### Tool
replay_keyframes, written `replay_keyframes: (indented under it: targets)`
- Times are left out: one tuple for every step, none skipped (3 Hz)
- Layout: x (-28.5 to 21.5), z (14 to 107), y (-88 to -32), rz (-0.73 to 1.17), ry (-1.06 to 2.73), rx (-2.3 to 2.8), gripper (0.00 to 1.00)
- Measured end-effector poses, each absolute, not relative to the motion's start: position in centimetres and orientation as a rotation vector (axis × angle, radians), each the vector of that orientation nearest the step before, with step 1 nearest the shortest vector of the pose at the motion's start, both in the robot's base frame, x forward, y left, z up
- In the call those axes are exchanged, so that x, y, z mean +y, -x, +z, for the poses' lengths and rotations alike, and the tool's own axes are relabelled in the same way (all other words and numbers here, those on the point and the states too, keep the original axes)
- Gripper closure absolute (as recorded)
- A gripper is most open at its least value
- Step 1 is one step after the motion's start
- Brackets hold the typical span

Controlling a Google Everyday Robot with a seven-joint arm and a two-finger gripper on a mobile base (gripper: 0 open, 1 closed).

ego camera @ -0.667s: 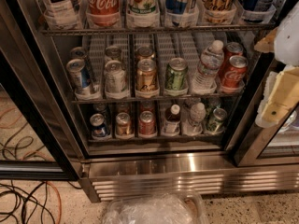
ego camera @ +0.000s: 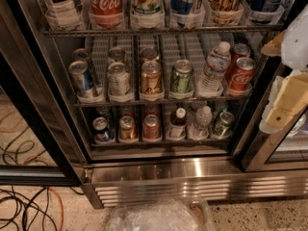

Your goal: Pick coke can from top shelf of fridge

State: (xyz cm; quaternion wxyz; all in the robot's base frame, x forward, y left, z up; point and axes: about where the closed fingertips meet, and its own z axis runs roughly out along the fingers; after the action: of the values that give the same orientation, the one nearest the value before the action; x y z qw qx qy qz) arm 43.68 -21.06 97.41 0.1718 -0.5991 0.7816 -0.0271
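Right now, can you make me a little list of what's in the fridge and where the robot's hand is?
fridge: three racks of drinks in view
top shelf: drinks in clear holders, their tops cut off by the picture's edge
coke can: red, on the top shelf, second from the left
middle rack: cans, a water bottle, two more red cans at the right end
gripper: at the picture's right edge, well to the right of the coke can
floor: cables at the left

Dim warm light, glare on steel base (ego camera: 192, 170); tool (ego camera: 288, 100) at right edge.
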Motion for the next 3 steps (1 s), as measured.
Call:
replay_keyframes:
  targets:
    - [-19.5, 96.4, -42.6, 0.028, 1.543, 2.215, 0.0]
    - [-17.5, 94.3, -40.9, 0.161, 1.366, 2.172, 0.0]
    - [-14.1, 92.8, -41.2, 0.259, 1.263, 2.069, 0.0]
